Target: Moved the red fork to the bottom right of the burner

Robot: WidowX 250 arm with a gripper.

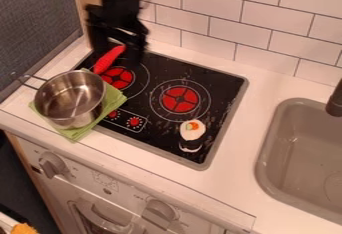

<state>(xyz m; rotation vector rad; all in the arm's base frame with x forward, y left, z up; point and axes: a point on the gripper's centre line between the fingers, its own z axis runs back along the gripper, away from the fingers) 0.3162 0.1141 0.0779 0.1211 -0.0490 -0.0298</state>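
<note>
Gripper (119, 52) seen at the stovetop's (224, 85) far left, blurred; whether open or closed can't be told. Red fork (108, 60) seen at its lower end, slanted toward metal pot (70, 99), which is set on green cloth (115, 99).

Pot (70, 98) on cloth (115, 103), left; sink (268, 145) right of stovetop (228, 90)

I have soft, moderately bright light across the worktop (257, 103) and wall tiles (260, 13), though I can't place its source. I see small glints on the steel saucepan (70, 98), gentle shading inside the sink (294, 148), and deep shadow left of the oven (120, 198).
</note>
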